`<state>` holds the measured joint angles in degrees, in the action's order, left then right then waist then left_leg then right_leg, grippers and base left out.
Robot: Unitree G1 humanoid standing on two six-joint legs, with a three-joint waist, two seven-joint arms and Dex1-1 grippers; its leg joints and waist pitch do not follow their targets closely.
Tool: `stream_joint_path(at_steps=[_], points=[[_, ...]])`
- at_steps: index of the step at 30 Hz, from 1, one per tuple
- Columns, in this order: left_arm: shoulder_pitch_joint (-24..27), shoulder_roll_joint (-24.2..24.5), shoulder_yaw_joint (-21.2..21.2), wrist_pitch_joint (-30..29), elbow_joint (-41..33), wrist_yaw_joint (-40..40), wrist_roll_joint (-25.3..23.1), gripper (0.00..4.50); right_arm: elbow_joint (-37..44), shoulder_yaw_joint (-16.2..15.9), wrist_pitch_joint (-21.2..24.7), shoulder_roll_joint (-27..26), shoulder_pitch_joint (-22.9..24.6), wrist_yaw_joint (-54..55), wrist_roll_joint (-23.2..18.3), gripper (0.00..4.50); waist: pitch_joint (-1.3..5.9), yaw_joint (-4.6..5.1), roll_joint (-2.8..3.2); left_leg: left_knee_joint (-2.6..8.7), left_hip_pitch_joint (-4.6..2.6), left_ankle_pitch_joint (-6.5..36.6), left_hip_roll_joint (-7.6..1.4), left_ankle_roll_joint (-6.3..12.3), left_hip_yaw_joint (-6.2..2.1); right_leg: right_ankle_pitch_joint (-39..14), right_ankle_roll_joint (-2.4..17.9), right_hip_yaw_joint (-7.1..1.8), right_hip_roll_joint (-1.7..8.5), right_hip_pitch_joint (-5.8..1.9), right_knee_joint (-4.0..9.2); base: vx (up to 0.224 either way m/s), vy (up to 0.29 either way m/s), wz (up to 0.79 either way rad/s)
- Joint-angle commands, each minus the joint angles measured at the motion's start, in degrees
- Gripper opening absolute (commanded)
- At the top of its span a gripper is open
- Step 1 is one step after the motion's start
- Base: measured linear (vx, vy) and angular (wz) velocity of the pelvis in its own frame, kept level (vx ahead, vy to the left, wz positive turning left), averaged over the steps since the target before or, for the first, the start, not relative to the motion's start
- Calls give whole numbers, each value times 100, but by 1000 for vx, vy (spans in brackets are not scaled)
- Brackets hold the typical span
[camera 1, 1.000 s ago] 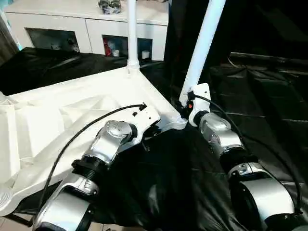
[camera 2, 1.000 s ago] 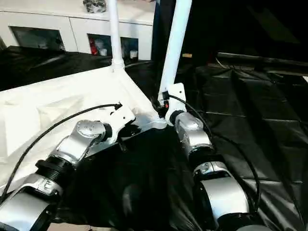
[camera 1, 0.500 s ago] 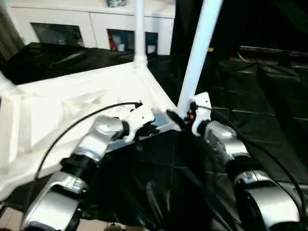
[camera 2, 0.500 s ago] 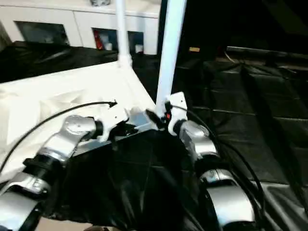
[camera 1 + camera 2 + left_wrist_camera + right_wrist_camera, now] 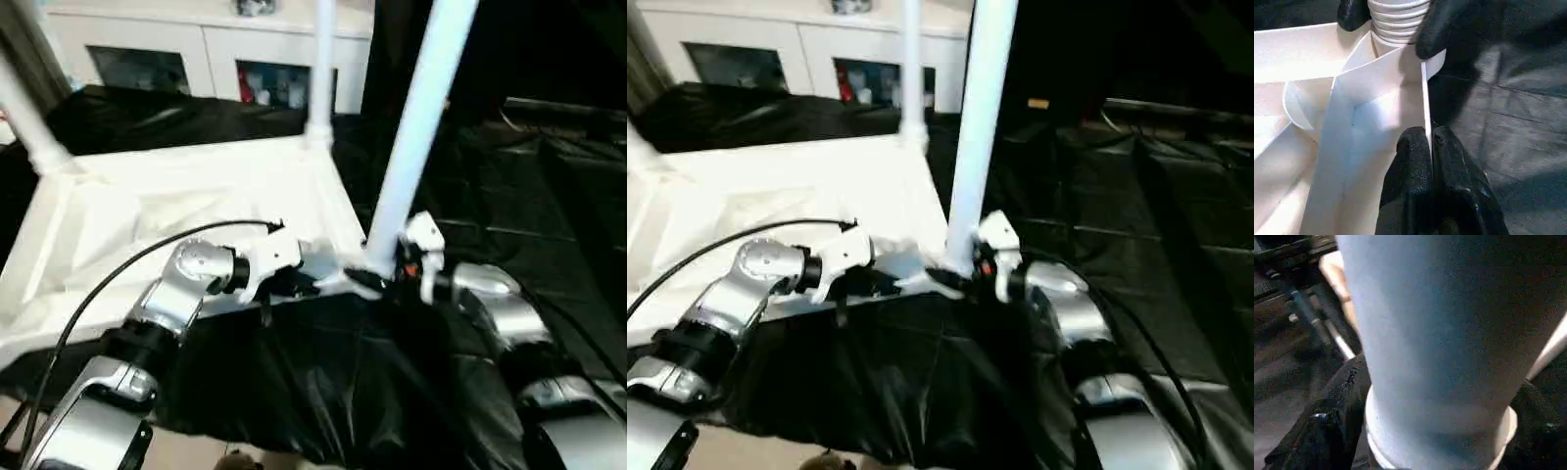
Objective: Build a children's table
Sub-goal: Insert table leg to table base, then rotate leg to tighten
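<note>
The children's table (image 5: pixel 186 211) lies upside down on black sheeting, its white ribbed underside facing up. Three white tapered legs stand in corner sockets: the nearest leg (image 5: pixel 416 127) slightly tilted, a far one (image 5: pixel 320 69) upright, another (image 5: pixel 24 113) at the left corner.

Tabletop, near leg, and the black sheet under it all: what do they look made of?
Tabletop: white moulded plastic by the look, matte, thin ribs on its underside. Near leg: smooth white tube, likely plastic too, with a ridged threaded end at the socket. Black sheet: glossy film, wrinkled and catching highlights, probably plastic sheeting.
</note>
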<state>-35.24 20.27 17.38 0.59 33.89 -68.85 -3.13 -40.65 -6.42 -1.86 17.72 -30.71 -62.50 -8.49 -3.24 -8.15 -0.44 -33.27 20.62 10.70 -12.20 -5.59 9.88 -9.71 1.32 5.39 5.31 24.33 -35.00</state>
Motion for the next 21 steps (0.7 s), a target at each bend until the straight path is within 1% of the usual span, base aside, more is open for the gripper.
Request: stream_joint_path(at_steps=[1, 2, 3, 4, 5, 7, 11, 13, 14, 15, 16, 17, 18, 19, 20, 21], points=[[-41, -81, 64, 306, -238, -241, 272, 0, 187, -187, 86, 7, 71, -211, 42, 319, 403, 7, 17, 355, -28, 1063, -118, 333, 34, -996, 1272, -285, 303, -398, 379, 0, 0, 0], [-34, -65, 66, 336, -222, -259, 266, 0, 222, -211, 97, 8, 88, -223, 62, 319, 404, 5, 16, 357, -32, 1077, -117, 320, 35, -1037, 1260, -287, 305, -399, 385, 0, 0, 0], [-30, -52, 63, 357, -206, -259, 259, 0, 244, -229, 105, 1, 96, -218, 82, 307, 401, -1, 15, 359, -31, 1084, -117, 299, 32, -1086, 1236, -289, 307, -398, 388, 0, 0, 0], [-28, -42, 54, 368, -191, -249, 248, 0, 262, -249, 124, -11, 99, -198, 100, 293, 401, 8, -2, 367, -22, 1087, -118, 279, 27, -1144, 1214, -285, 311, -406, 387, 0, 0, 0], [-29, -32, 40, 380, -174, -242, 237, 0, 289, -276, 142, -19, 104, -190, 113, 286, 402, 5, 6, 369, -25, 1090, -117, 268, 23, -1180, 1203, -283, 311, -406, 390, 0, 0, 0], [-15, -24, 23, 375, -181, -235, 236, 0, 302, -308, 164, -37, 112, -188, 123, 284, 402, 5, -4, 370, -27, 1077, -118, 253, 21, -1230, 1174, -284, 316, -404, 391, 0, 0, 0], [43, -2, 0, 389, -200, -225, 222, 0, 362, -367, 193, -55, 178, -214, 161, 277, 417, 4, -2, 361, -13, 930, -116, 284, 16, -1010, 1192, -283, 309, -414, 361, 0, 0, 0], [81, -11, -31, 354, -199, -173, 221, 0, 328, -366, 186, -86, 207, -159, 183, 277, 415, 7, 22, 356, -16, 947, -112, 283, 20, -937, 1233, -280, 304, -408, 360, 0, 0, 0], [81, -11, -31, 354, -199, -173, 221, 0, 328, -366, 186, -86, 207, -159, 183, 277, 413, 7, 19, 360, -17, 969, -112, 278, 18, -968, 1234, -278, 306, -411, 365, 0, 0, 0], [99, -26, -47, 339, -188, -108, 207, 0, 316, -343, 202, -115, 231, -61, 185, 277, 419, 5, 33, 359, -18, 970, -113, 268, 16, -971, 1234, -280, 309, -414, 357, 0, 0, 0], [82, -92, -82, 276, -108, 124, 144, 0, 158, -277, 199, -207, 201, 329, 263, 277, 407, 19, 44, 368, -14, 1017, -116, 238, 12, -1032, 1221, -282, 309, -403, 369, 0, 0, 0], [35, -180, -111, 188, 29, 480, 22, 0, -101, -179, 200, -349, 126, 933, 377, 277, 408, 21, 38, 373, -28, 1047, -111, 207, 13, -1089, 1204, -280, 307, -399, 382, 0, 0, 0], [5, -220, -116, 145, 102, 662, -50, 0, -238, -130, 203, -422, 78, 1241, 430, 277, 404, 34, 30, 375, -33, 1054, -107, 165, 13, -1143, 1181, -288, 312, -393, 388, 0, 0, 0], [-39, -274, -121, 84, 204, 909, -152, 0, -428, -64, 207, -522, 8, 1659, 502, 277, 363, 65, 33, 417, -32, 1309, -82, 26, -8, -1843, 985, -268, 330, -412, 453, 0, 0, 0], [-39, -274, -121, 84, 204, 909, -152, 0, -428, -64, 207, -522, 8, 1659, 502, 277, 363, 65, 33, 417, -32, 1309, -82, 26, -8, -1843, 985, -268, 330, -412, 453, 0, 0, 0], [-199, -494, -190, -70, 503, 1504, -277, 0, -822, 144, 263, -817, -187, 2644, 532, 276, 345, 117, 2, 432, -91, 1527, -78, -39, -7, -2477, 811, -282, 345, -340, 538, 0, 0, 0]])
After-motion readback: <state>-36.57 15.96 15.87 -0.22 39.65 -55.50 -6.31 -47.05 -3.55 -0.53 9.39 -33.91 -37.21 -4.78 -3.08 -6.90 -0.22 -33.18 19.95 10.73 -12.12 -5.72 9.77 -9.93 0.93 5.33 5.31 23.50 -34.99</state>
